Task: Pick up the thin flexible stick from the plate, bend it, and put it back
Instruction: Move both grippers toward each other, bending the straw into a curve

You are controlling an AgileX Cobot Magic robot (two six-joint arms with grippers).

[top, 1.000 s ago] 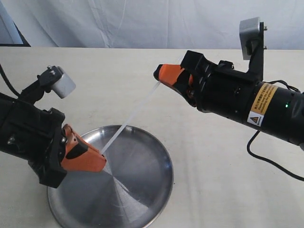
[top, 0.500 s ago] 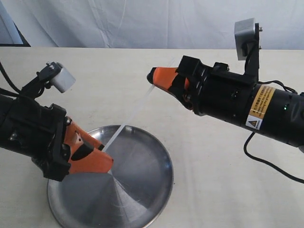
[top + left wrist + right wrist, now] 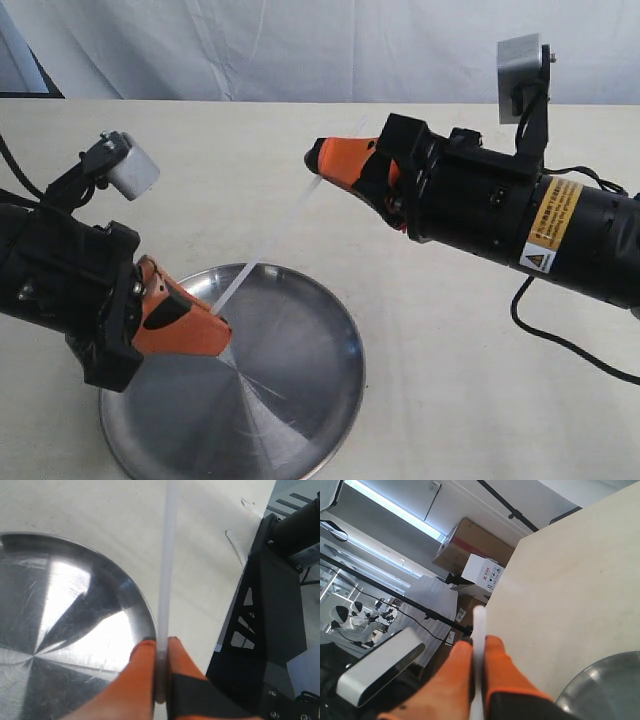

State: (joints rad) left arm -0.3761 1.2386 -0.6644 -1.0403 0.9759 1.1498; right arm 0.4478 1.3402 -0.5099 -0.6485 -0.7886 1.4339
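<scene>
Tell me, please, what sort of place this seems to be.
Probably a lab or workshop: a cream table stands against a white cloth backdrop, with cardboard boxes and a ceiling strip light beyond it.

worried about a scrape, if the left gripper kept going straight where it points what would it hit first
Most likely the plate: the left gripper, shut on the thin flexible stick, tilts down over it. Depth is unclear.
</scene>
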